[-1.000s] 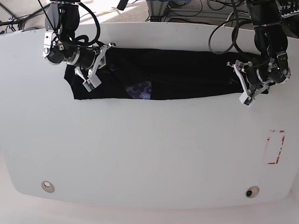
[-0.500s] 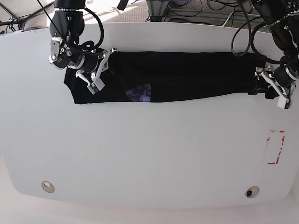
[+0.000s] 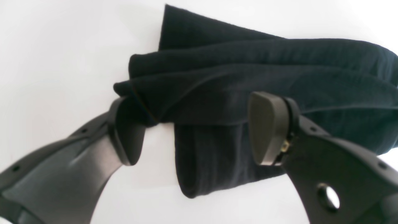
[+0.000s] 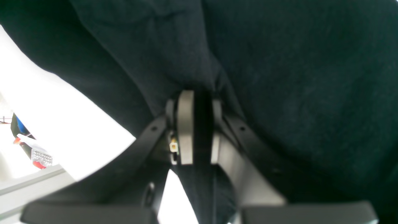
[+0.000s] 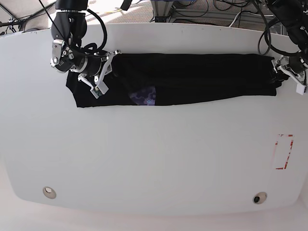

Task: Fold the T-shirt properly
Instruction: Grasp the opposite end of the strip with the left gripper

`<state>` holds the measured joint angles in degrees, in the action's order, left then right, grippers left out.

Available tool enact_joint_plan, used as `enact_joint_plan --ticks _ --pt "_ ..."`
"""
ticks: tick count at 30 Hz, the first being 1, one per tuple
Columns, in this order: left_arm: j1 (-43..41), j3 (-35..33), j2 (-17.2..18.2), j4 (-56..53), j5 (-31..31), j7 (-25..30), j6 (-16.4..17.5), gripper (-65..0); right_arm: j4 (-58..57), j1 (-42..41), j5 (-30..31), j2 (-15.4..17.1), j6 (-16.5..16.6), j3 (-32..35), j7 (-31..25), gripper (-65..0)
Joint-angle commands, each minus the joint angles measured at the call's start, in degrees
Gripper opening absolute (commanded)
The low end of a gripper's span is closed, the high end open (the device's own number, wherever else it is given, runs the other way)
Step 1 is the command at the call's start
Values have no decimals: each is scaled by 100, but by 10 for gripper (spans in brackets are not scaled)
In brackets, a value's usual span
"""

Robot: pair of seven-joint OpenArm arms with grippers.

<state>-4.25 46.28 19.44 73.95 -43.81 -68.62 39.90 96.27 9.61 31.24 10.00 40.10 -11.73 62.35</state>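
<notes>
We find the T-shirt lying as a long, narrow black band across the far half of the white table, its long axis running side to side in the base view, with a small patch of blue-purple print showing near its front edge. The right gripper sits at the band's end on the base view's left; its wrist view shows the jaws pressed nearly together with black cloth pinched between the pads, so we judge that end held. The left gripper is at the opposite end, on the base view's right; its jaws stand spread wide, and the bunched, layered end of the shirt lies between and just beyond the pads, one fold brushing a pad but nothing clamped. We judge that end released or not yet taken. The relation that matters: each arm is at its own end of the band, so any next fold across the long axis would carry one end toward the other. The loose layers at the left gripper's end may slip apart if gripped unevenly.
</notes>
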Motion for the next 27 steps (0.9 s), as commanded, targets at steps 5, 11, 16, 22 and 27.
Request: enact_joint_plan --ticks 5,11,16,22,27 --pt "69 -211 205 -323 -107 554 10 -182 83 -60 -34 51 -10 -19 -15 -575" --pt "95 -597 328 -560 -107 686 10 -183 65 -68 -34 42 -10 -45 -15 -575" --pt "60 -879 311 -578 -107 686 10 -185 74 -68 -34 33 -10 -54 -15 -575" --pt "-107 -1433 311 -551 -133 660 10 -192 83 -68 -34 33 -10 -54 -15 -575" --pt "-159 -1591 302 -578 -115 677 10 -374 83 -77 -34 33 -10 -63 -24 -575"
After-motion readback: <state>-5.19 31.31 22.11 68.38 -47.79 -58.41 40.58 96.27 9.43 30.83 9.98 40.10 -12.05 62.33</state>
